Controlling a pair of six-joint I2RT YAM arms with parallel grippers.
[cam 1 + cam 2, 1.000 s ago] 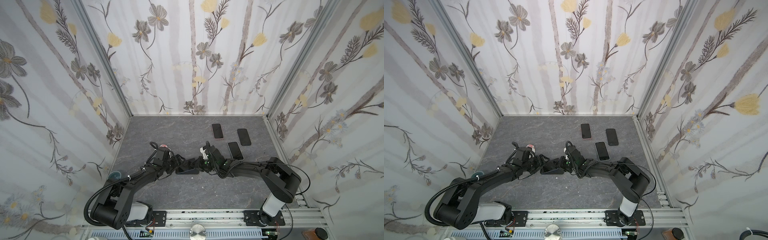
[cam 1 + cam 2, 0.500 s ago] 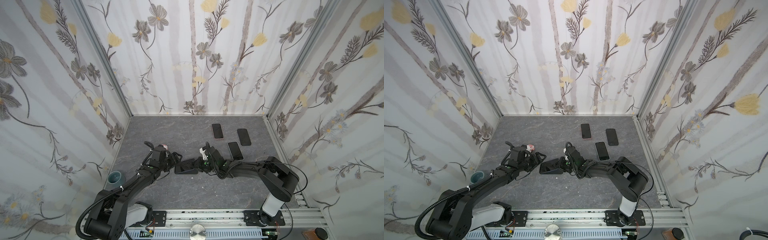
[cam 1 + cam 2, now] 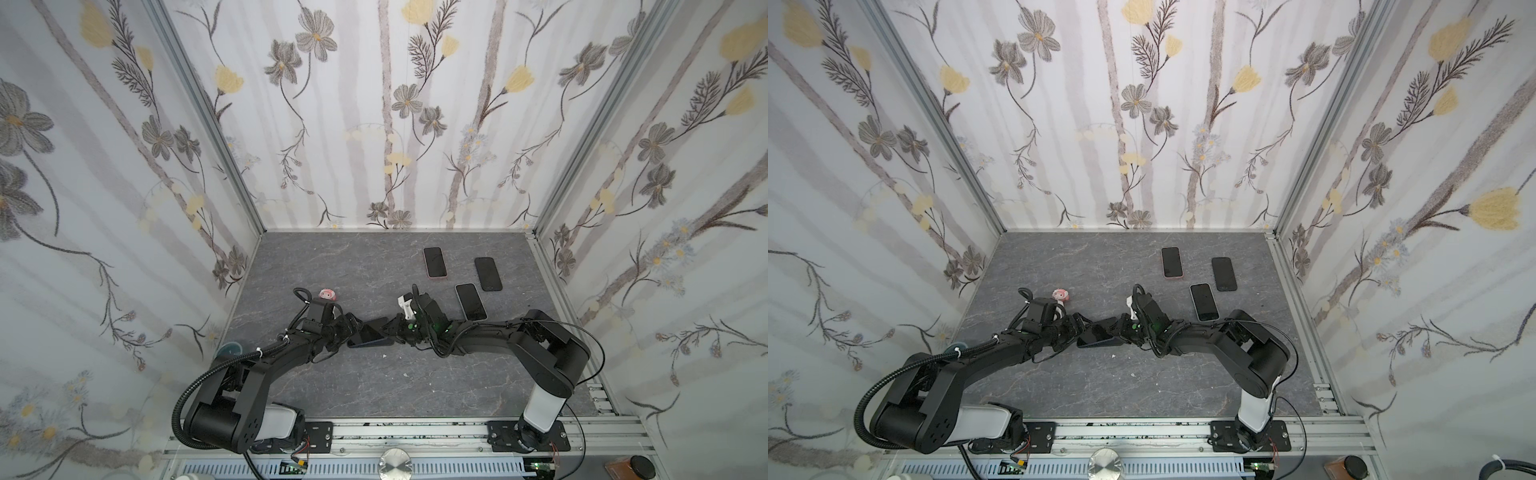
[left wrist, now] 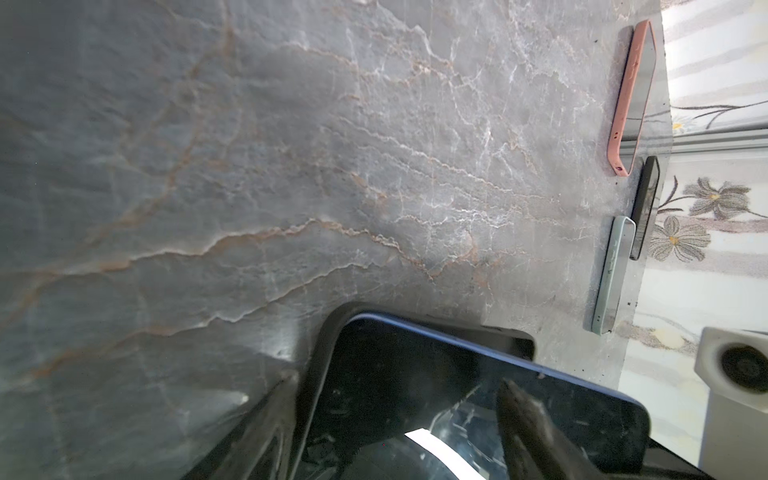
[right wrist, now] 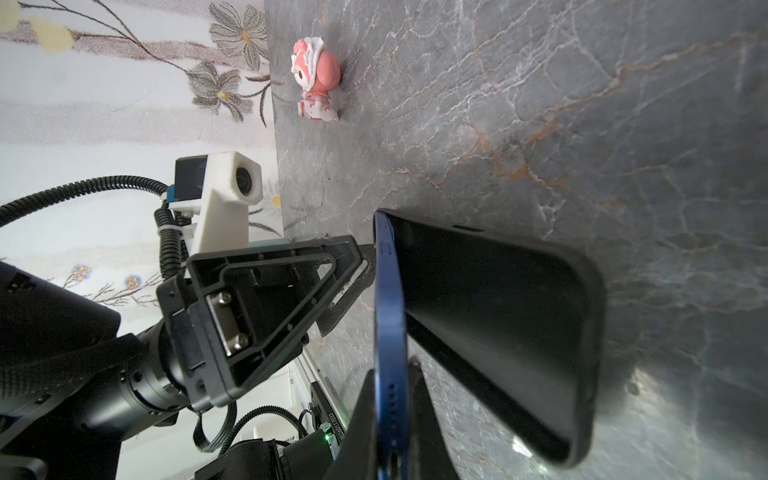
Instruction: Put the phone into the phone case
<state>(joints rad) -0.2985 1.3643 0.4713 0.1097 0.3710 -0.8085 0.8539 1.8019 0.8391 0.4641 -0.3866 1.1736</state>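
Blue-edged phone (image 5: 388,291) sits tilted over a black phone case (image 5: 519,316) near the front middle of the grey marble-patterned table (image 3: 332,257). The end nearest the left gripper (image 4: 395,386) meets the case, while the opposite end is lifted clear. The right gripper (image 5: 392,370) has its jaws clamped on the phone's raised edge. The left gripper's jaws stand wide apart, bracketing phone and case; whether its fingers (image 4: 528,424) touch cannot be told. A pink figurine (image 3: 327,294) stands just behind the left arm. A pink-cased phone (image 3: 434,262), a dark phone (image 3: 488,273) and a pale-cased phone (image 3: 471,301) lie toward the back right.
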